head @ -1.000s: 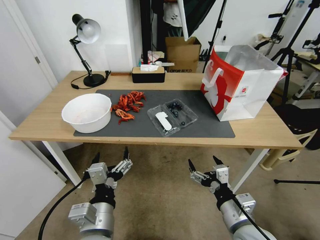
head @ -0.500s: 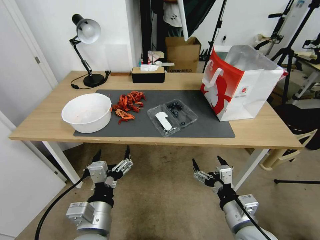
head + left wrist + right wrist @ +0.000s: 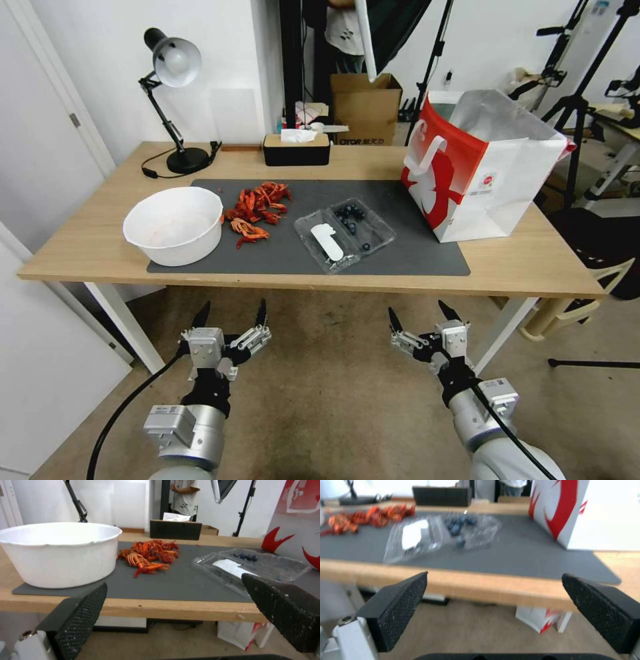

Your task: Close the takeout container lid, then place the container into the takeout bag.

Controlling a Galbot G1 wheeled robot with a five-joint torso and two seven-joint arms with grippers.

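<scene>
Both pincers, left pincer (image 3: 231, 315) and right pincer (image 3: 419, 315), are open in front of the tabletop's (image 3: 87, 247) front edge; the takeout container (image 3: 345, 233) lies open.

Open clamshell and standing bag on the surface

The takeout container (image 3: 345, 234) lies flat and open on the grey mat (image 3: 413, 257), dark berries in its far half; the lid (image 3: 325, 243), bearing a white sticker, is spread beside it. The takeout bag (image 3: 480, 167) stands upright nearby, mouth open.
</scene>
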